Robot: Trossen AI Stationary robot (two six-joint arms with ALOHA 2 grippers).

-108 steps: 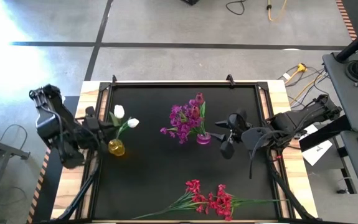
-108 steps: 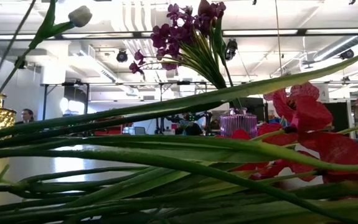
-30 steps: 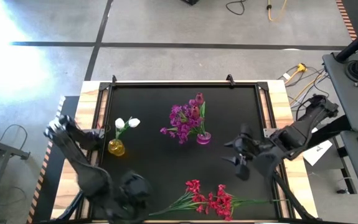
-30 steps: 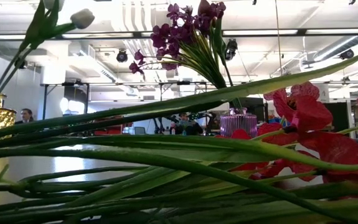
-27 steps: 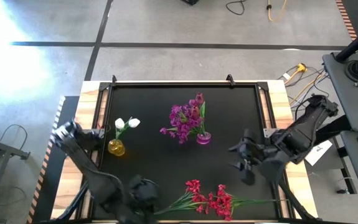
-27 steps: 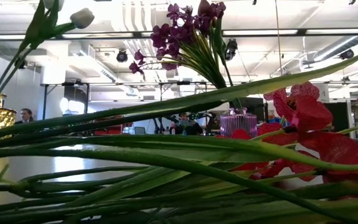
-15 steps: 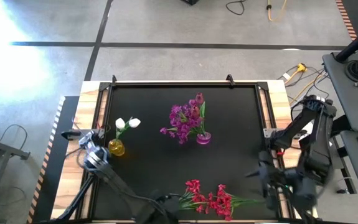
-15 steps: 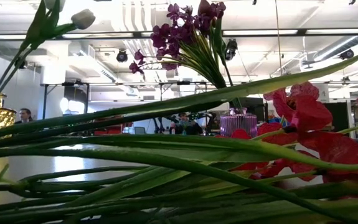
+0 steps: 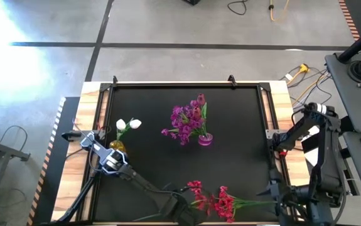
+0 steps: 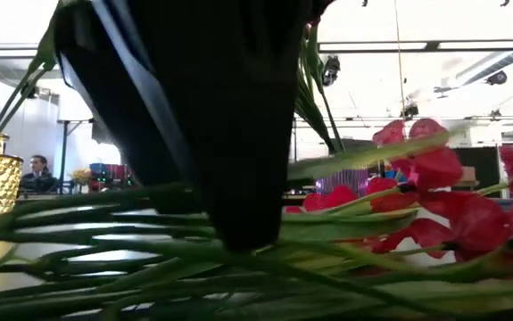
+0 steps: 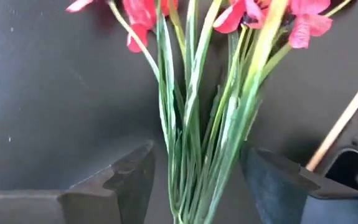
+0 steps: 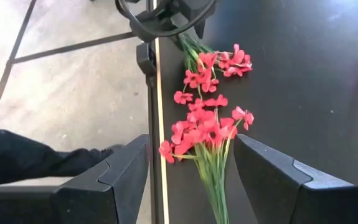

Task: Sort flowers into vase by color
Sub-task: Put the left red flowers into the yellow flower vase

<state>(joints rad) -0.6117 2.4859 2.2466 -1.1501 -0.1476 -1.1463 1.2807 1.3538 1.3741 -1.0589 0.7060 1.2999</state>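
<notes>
1. Left gripper [image 11: 194, 180] sits spread, straddling the green stalks of the red artificial flowers [image 9: 213, 201] lying along my table's near edge.
2. Right gripper [image 12: 191, 180] hovers spread over the opposite end of them.
3. Two vases stand behind: a yellow glass vase [image 9: 117, 148] holding two white tulip buds [image 9: 127, 124], and a purple glass vase [image 9: 204, 139] holding purple blossoms [image 9: 186, 120].

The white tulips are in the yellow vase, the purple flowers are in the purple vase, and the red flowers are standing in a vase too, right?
Not quite. The white tulips are in the yellow vase and the purple flowers are in the purple vase, but the red flowers are in no vase. The high view shows them lying flat on the black table near its front edge.
</notes>
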